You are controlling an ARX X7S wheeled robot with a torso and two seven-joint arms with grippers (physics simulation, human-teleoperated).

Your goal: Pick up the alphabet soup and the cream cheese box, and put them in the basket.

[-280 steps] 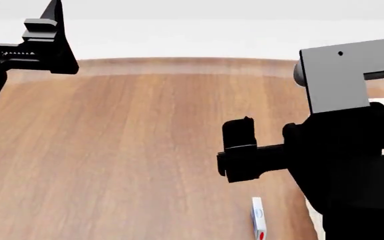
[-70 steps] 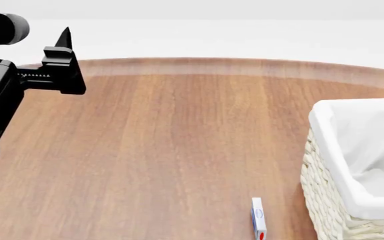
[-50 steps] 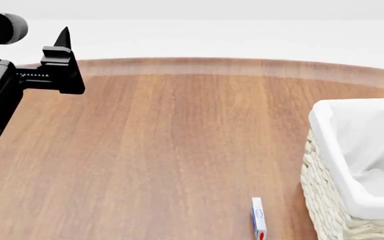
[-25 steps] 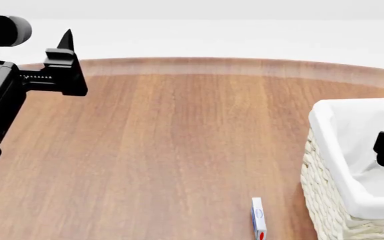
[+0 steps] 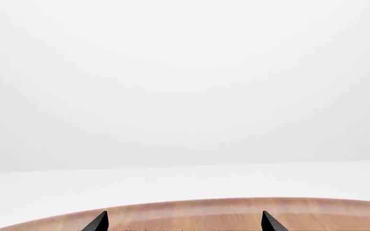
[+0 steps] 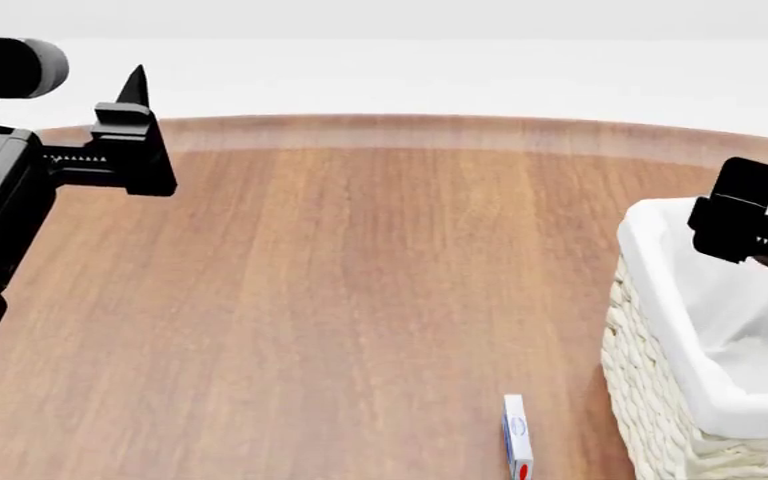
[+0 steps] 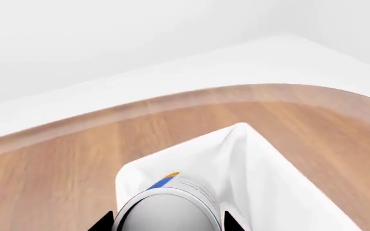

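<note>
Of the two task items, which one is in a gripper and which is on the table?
The alphabet soup sits between the right gripper fingers, above the basket. The cream cheese box stands alone on the table, beside the basket, with no gripper near it.

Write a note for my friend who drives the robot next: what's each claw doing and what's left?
Right claw: shut on the alphabet soup, held above the basket, not yet dropped.
Left claw: open, empty, raised over the table's far left.
Cream cheese box: lying on the table just left of the basket, untouched.
Left to do: release the soup into the basket, then fetch the box.
</note>
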